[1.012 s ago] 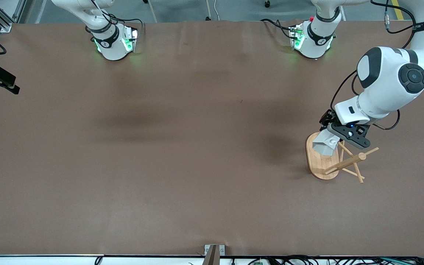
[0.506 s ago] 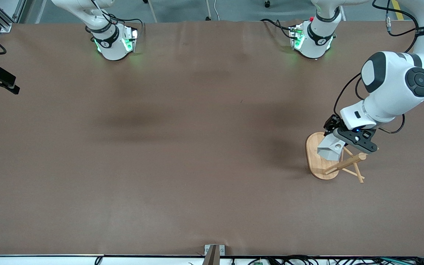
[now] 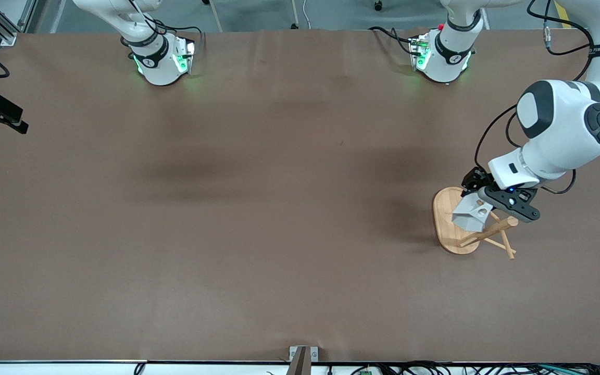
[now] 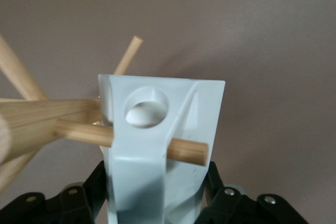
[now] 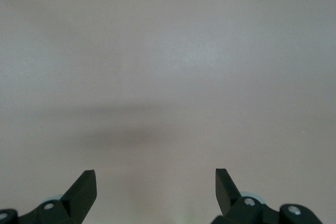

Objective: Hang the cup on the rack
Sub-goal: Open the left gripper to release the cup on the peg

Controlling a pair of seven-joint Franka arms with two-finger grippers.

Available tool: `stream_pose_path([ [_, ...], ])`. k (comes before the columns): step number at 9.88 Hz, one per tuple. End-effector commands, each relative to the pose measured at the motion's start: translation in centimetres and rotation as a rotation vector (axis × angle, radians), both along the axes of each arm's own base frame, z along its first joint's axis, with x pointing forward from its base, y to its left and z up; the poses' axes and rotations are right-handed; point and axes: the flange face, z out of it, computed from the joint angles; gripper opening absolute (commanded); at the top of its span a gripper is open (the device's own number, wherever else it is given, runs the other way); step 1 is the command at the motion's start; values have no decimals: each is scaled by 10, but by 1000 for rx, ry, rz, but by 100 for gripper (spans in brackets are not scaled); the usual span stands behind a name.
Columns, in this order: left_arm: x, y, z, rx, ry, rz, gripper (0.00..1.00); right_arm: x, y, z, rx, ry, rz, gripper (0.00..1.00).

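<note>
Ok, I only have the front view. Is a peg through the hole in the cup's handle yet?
Observer: Yes. The left wrist view shows the hole in the cup's handle with a peg in it. The peg passes behind the handle's strip and its tip comes out on the other side.
Operator: Does the left gripper have the cup?
Observer: Yes. The left gripper is shut on the cup, over the rack.
Operator: And the right gripper?
Observer: The right gripper is open and holds nothing. It waits over the bare table.
</note>
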Motion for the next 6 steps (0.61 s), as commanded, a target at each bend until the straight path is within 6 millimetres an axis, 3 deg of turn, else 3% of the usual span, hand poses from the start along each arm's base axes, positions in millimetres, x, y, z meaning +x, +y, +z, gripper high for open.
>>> stream_pose_path([
  [1,9,6,-9,-8,-2,-3,32,2,-1,1,0,-3,-12,100],
  [2,10,10,-12,-8,1,6,99,2,-1,1,0,-3,-12,100],
  [5,9,11,-1,-13,-10,47,100,2,-1,1,0,-3,-12,100],
  [6,7,10,12,-18,-22,93,100,2,-1,1,0,-3,-12,100],
])
